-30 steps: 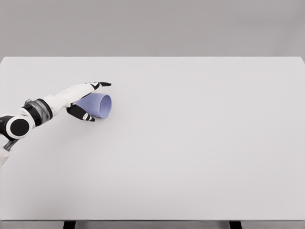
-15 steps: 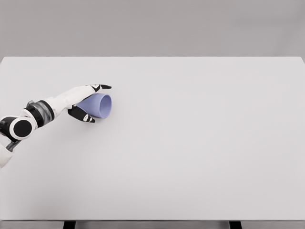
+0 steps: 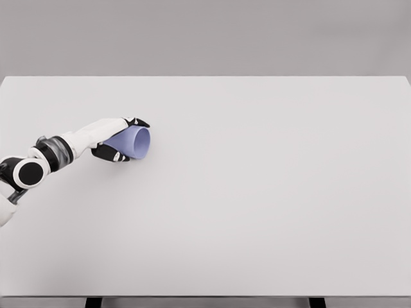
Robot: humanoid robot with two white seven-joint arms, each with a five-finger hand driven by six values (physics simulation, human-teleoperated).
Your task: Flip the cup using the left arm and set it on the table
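The left hand reaches across the white counter. Its fingers grasp the blue cup, which lies on its side.

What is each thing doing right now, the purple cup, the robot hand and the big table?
cup: lying on its side on the table, open end facing right, not flipped upright yet.
left robot hand: fingers curled around the cup, gripping it.
table: white, holding the cup near its left side.
right robot hand: not in view.
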